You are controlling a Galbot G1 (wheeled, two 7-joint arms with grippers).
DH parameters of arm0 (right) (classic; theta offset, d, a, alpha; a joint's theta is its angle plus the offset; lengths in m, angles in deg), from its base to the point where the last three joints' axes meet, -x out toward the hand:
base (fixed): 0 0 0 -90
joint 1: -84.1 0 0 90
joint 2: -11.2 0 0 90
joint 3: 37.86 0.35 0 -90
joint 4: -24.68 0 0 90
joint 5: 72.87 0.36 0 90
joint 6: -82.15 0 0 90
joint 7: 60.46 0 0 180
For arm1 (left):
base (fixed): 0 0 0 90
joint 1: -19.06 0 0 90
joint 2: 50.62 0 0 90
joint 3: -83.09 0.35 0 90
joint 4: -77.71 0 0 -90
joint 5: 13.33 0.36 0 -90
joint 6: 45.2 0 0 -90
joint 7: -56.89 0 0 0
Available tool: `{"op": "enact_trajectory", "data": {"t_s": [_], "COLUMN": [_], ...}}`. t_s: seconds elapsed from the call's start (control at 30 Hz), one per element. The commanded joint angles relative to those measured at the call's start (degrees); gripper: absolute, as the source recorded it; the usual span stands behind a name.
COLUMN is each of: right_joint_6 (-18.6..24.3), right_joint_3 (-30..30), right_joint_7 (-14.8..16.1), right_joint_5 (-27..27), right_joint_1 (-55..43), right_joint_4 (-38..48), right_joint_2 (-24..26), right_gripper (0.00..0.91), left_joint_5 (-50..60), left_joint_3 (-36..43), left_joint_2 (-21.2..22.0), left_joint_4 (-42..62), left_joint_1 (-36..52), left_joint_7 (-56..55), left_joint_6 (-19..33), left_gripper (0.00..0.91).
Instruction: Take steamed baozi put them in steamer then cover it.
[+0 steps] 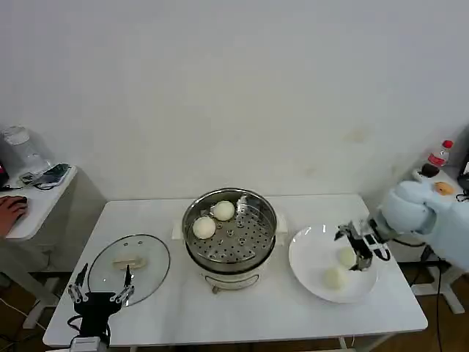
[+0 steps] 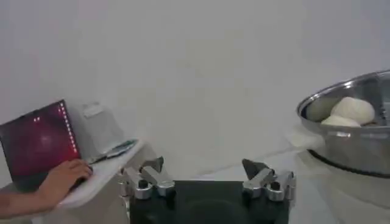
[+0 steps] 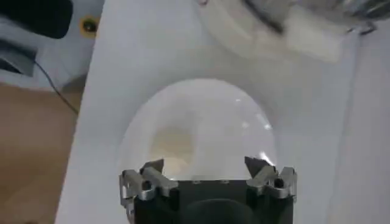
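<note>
The steamer [image 1: 229, 238] stands mid-table with two steamed baozi [image 1: 223, 210] [image 1: 204, 227] on its perforated tray. Two more baozi [image 1: 346, 257] [image 1: 335, 277] lie on the white plate [image 1: 311, 253] to its right. My right gripper [image 1: 357, 247] hovers open just over the plate, at the farther baozi. In the right wrist view the right gripper [image 3: 204, 164] is open above the plate [image 3: 231, 122], with a blurred baozi [image 3: 172, 146] ahead of it. My left gripper [image 1: 100, 292] waits open at the table's front left; in its wrist view this gripper [image 2: 204, 165] faces the wall, with the steamer [image 2: 353, 146] off to the right.
A round glass lid [image 1: 129, 268] lies flat on the table left of the steamer, beside the left gripper. A side table [image 1: 37, 198] at far left holds a laptop [image 2: 36, 143], with a person's hand [image 1: 11, 213] on it. A bottle [image 1: 439, 154] stands at far right.
</note>
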Motion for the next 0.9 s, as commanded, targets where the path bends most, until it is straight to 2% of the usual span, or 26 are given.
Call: {"op": "enact_trajectory", "data": {"t_s": [0.03,0.27,0.9], "right_joint_6": [2.5,2.9,1.3], "right_joint_3": [14.6,15.1,15.6], "right_joint_7": [0.6,0.5,-1.5], "right_joint_5": [-6.9,-8.0,-8.3], "right_joint_1": [20.3,21.8,22.7], "right_joint_4": [4.6,9.3,14.2], "right_joint_2": [0.0,-3.3,-11.3], "right_gripper": [0.907,0.907,0.907], "left_joint_5": [0.2,0.3,-0.1], "left_joint_3": [0.2,-0.3,-1.3], "left_joint_2": [0.1,0.4,0.3], "left_joint_4": [0.2,0.5,1.3], "left_joint_1": [-0.1,-0.3,0.1], "left_joint_7": [0.0,0.1,0.2], "left_joint_6": [-0.1,-0.1,-0.1], "left_gripper": [0.907,0.907,0.907]}}
